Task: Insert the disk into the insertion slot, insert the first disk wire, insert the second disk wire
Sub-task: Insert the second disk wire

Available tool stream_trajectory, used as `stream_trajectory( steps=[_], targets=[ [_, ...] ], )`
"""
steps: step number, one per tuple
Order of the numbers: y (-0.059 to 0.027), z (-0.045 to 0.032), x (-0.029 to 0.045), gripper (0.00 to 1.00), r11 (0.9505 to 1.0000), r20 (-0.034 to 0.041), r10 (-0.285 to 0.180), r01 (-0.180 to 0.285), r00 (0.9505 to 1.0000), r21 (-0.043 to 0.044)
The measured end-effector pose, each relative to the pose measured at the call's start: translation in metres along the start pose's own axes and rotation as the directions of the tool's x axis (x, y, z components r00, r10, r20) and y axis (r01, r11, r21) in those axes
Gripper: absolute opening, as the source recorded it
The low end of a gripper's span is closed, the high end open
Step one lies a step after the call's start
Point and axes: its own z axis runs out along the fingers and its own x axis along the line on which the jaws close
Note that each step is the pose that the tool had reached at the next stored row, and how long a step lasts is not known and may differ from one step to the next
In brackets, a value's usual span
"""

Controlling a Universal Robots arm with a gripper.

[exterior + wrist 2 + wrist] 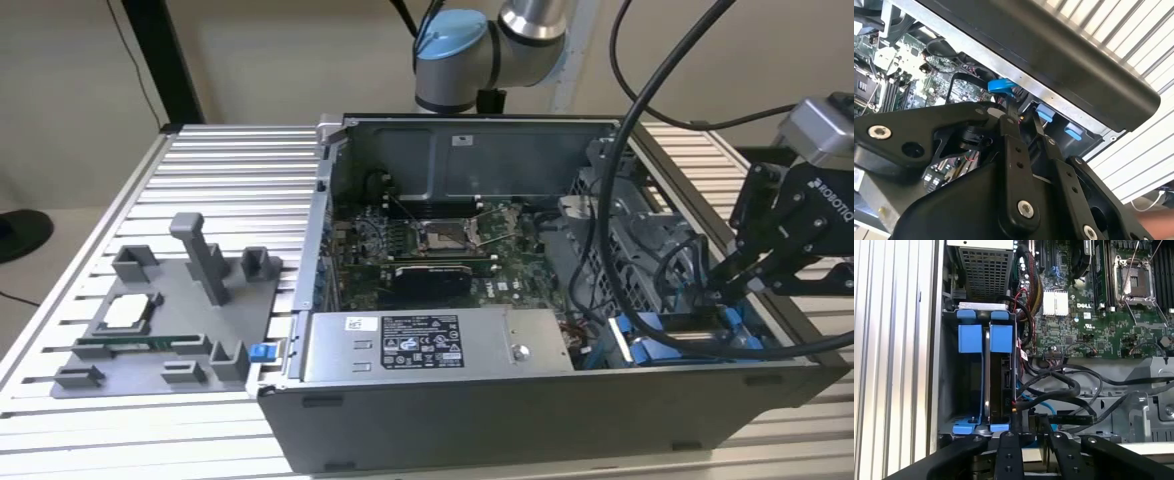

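Observation:
The disk (1002,382) stands edge-on in its blue frame (1002,337), seated inside the grey insertion slot (949,385); beside it an empty blue frame (970,337) fills the neighbouring bay. In the exterior view my gripper (721,295) reaches down into the case at the exterior view's right, just above the blue frames (663,328). In both wrist views the gripper (1028,432) (1021,125) has its fingers drawn close around a black disk wire connector (1038,419), right at the disk's exposed end. The wire (1069,417) trails away over the metal bracket.
A silver power-supply box (427,345) lies along the case front, with the motherboard (441,240) behind it. A perforated cage (986,270) sits beyond the bay. Thick black cables (627,230) hang over the bay. A grey fixture stand (160,320) is on the slatted table.

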Motion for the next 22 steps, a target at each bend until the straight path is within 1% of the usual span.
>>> stream_trajectory(
  steps=[2,3,14,15,16,19,22],
  targets=[
    [0.0000,0.0000,0.0000,1.00,1.0000,0.0004,0.001,-0.001,1.0000,0.0001],
    [0.0000,0.0001,0.0000,0.00,1.0000,0.0005,0.001,-0.001,1.0000,0.0001],
    [-0.0001,0.0002,0.0000,0.00,1.0000,0.0007,0.002,-0.002,1.0000,0.0002],
    [0.0001,-0.0007,0.0000,0.00,1.0000,0.0008,0.002,-0.002,1.0000,0.0000],
    [0.0007,-0.0032,-0.0003,0.00,1.0000,0.0009,0.002,-0.002,1.0000,-0.0006],
    [0.0038,-0.0160,-0.0020,0.00,1.0000,0.0005,0.002,-0.002,1.0000,-0.0011],
    [0.0100,-0.0286,-0.0035,0.00,1.0000,0.0005,0.002,-0.002,1.0000,-0.0012]
  ],
)
